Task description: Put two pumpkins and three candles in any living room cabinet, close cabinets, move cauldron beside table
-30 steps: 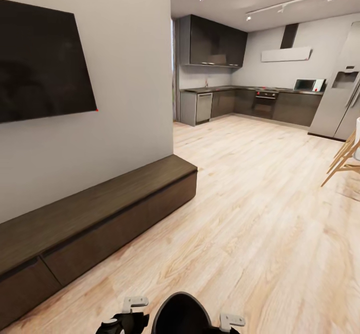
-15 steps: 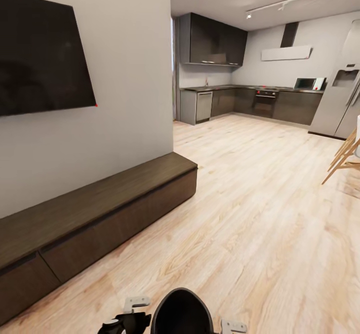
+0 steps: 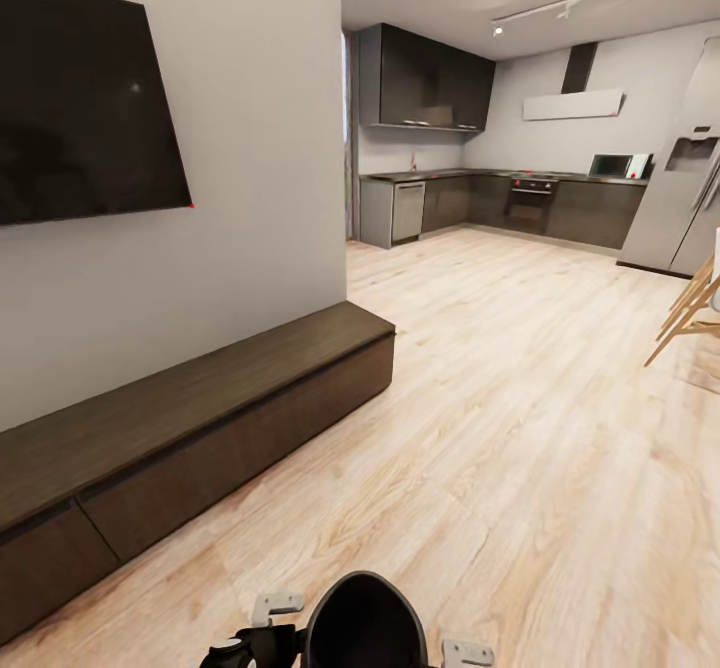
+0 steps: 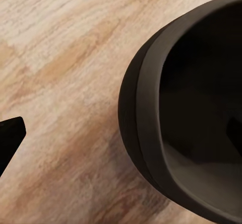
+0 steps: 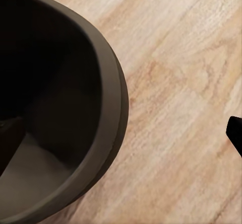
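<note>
Carrying the black cauldron [image 3: 364, 620] low between both arms over the wooden floor [image 3: 520, 428], closed cabinet [image 3: 190, 433] at left. Grip state of either pincer: cannot tell. Next, likely: finding the table.

You've got light wood-plank floor [image 3: 500, 428] running fwd into an open kitchen at 12–1 o'clock: dark upper cupboards [image 3: 425, 80], dark lower units [image 3: 520, 206] w/ built-in oven [image 3: 532, 198], microwave [image 3: 610, 167] on the counter, pale extractor hood [image 3: 572, 106], steel fridge [image 3: 680, 198] at 2 o'clock. Track spotlights [image 3: 560, 10] lit on the ceiling. Grey wall [image 3: 250, 148] at 10 o'clock carries a big black TV [image 3: 80, 108]. Light wooden legs [image 3: 690, 313] poke in at 3 o'clock.
</note>
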Available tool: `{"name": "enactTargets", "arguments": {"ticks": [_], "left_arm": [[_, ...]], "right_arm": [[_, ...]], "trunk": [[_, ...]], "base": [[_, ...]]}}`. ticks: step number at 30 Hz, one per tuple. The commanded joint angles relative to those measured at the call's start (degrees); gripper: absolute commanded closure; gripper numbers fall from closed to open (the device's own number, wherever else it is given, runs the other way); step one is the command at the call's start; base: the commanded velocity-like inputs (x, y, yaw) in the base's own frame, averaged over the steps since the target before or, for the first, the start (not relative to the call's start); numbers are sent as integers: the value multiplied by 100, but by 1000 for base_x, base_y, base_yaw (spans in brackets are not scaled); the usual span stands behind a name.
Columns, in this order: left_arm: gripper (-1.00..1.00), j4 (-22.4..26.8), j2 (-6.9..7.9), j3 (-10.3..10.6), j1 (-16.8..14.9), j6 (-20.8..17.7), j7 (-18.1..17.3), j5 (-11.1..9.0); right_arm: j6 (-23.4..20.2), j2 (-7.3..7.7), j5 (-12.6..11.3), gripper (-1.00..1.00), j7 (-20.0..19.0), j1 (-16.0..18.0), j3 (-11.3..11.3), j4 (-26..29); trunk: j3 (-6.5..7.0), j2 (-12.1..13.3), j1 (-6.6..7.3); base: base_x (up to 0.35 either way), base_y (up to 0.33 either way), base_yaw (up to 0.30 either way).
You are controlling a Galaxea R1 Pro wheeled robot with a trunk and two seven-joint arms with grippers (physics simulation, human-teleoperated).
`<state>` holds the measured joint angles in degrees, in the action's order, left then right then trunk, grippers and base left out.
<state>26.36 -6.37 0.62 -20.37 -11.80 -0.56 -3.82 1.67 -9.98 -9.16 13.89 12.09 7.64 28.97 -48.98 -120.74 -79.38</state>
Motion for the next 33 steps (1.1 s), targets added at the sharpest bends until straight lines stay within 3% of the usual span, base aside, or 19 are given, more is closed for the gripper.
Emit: {"name": "enactTargets", "arguments": {"ticks": [1,8,12,14,19,33], "left_arm": [[-100,10,-1,7,-1,-34,-5,-39],[-100,11,-31,8,0,-33,-6,-40],[-100,11,-43,55,-1,-33,-10,-40],[-100,10,-72,223,-1,-38,-120,-40],[-100,9,-70,379,3,-41,-359,-47],[-100,9,-65,397,7,-19,-401,-41]], "right_arm": [[17,5,-60,-100,44,4,45,-2],[17,5,-55,-100,44,4,50,-5],[17,2,-52,-100,44,4,53,-5],[17,4,-51,-100,44,4,53,-6],[17,0,-51,-100,44,4,54,-6],[19,1,-51,-100,44,4,54,-6]], "trunk": [[-24,-44,-22],[-149,-324,-175],[-149,-324,-175],[-149,-324,-175],[-149,-324,-175],[-401,-886,-483]], "base": [[0,0,0],[0,0,0],[0,0,0],[0,0,0],[0,0,0],[0,0,0]]}}
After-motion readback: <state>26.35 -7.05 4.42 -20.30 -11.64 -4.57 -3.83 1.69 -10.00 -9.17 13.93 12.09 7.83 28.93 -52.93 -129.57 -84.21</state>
